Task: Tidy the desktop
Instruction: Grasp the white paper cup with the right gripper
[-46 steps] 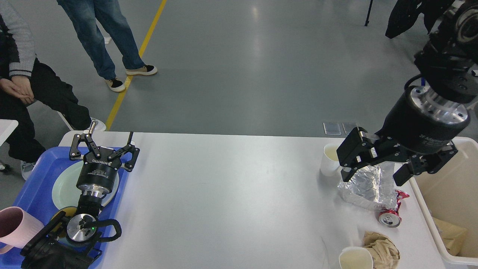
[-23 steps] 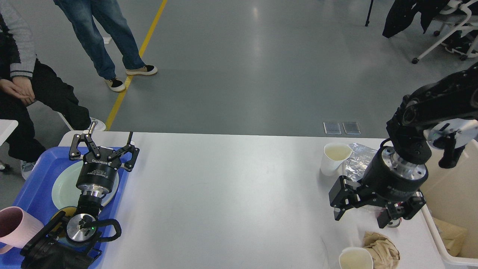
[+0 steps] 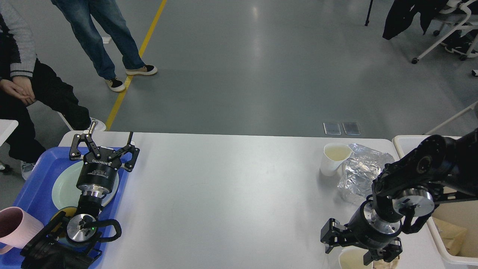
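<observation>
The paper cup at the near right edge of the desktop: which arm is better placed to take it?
The right arm. Its claw hangs open directly over the paper cup, while the left claw is far across the desktop, above the blue tray.

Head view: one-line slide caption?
Right pincer open over a paper cup at the desktop near edge; left pincer open above the blue tray.

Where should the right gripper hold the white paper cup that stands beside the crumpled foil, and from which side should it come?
Probably the upper wall of the white paper cup, one finger on each side. It stands upright and open-topped with nothing inside, so come level from its left: the crumpled foil crowds its right. Squeeze gently.
</observation>
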